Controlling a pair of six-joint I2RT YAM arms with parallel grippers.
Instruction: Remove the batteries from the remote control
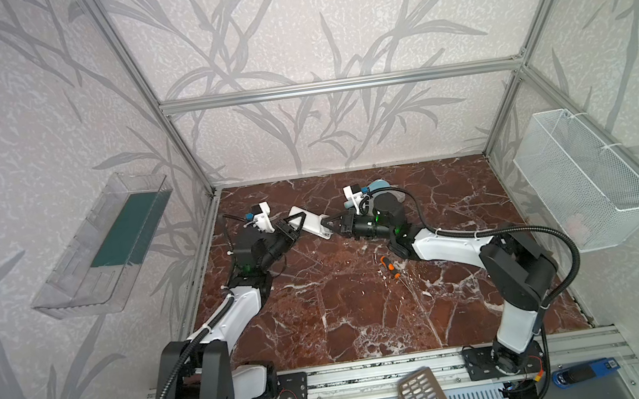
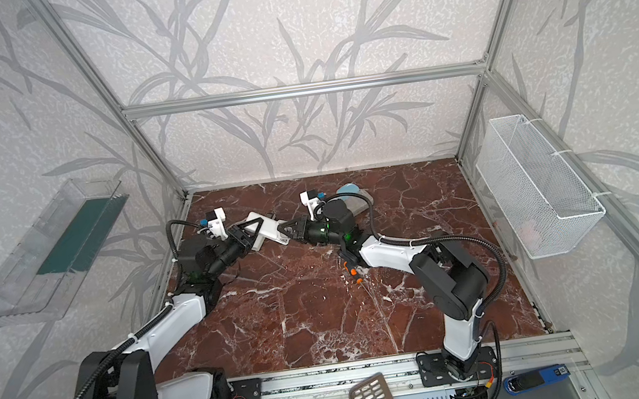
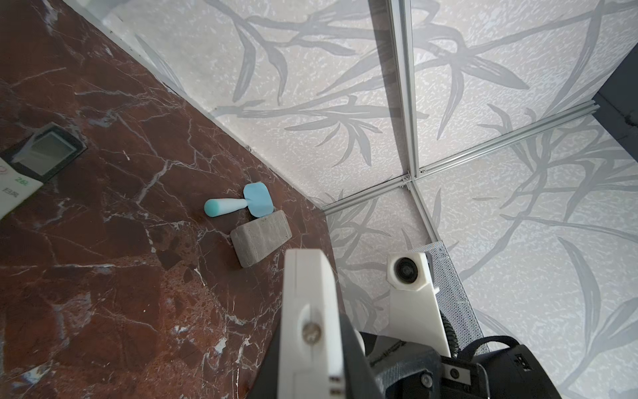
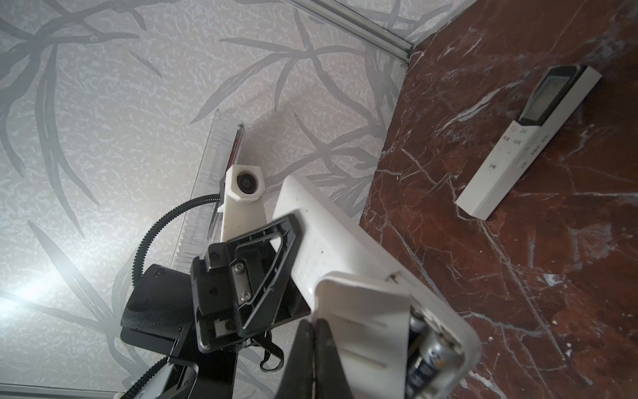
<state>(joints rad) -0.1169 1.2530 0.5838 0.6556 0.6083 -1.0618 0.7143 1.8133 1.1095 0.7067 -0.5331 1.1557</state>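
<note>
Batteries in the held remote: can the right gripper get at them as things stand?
Probably, with some work. In the right wrist view the batteries show in the open end of the remote, beside the right gripper, a white cover between. But the gripper is shut and the cover partly overlaps them.

Green "26", perhaps, on table remote (image 3: 34,169), other markings illegible

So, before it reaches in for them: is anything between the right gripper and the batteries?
Yes. On the held remote, the white battery cover partly overlies the batteries, which show only beside it. The shut right gripper sits at the cover's edge.
</note>
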